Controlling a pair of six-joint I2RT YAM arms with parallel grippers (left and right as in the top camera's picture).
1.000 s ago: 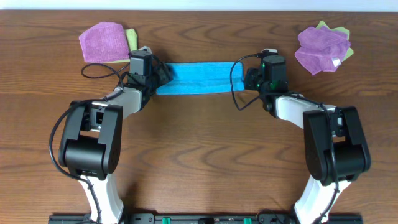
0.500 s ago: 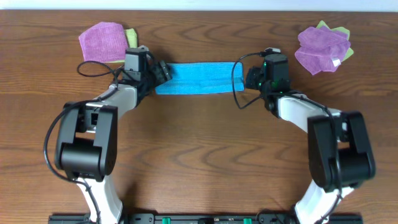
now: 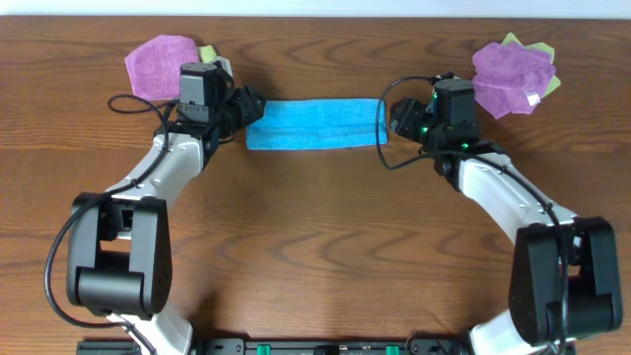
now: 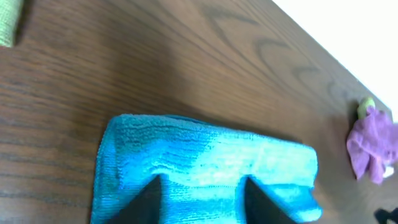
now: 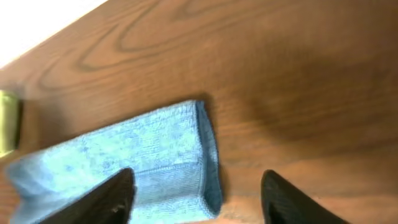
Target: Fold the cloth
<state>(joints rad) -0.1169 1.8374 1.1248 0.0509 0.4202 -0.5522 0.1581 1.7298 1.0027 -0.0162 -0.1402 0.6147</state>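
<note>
Left claw point(image 4: 202, 186), wrist view: 2 dark fingers point(image 4: 148, 200) stand a moderate gap apart over the near edge of the cloth point(image 4: 205, 162), and blue fabric shows flat between them. They do not pinch the fabric and only hang above it. From overhead, this claw point(image 3: 246, 104) sits at the cloth's left end.

Right claw point(image 5: 198, 180), wrist view: the fingers are spread wide and hold nothing. 1 finger point(image 5: 115, 196) lies over the short end of the cloth point(image 5: 143, 155). The other lies over bare counter point(image 5: 298, 93) just beside that end. Neither finger touches the fabric. From overhead, this claw point(image 3: 394, 115) sits at the cloth's right end.

Cloth point(image 3: 315, 123): a sky-blue piece folded into a long strip. It lies flat on the counter between the 2 claws, toward the far edge. The right wrist view shows its right end as a doubled edge.

Also on the counter: a purple cloth point(image 3: 161, 66) with a green cloth point(image 3: 208, 56) just beside it, at the far left near the left claw. At the far right is a purple heap point(image 3: 508, 77) with green corners point(image 3: 537, 47) showing behind it, just beside the right arm's wrist.
</note>
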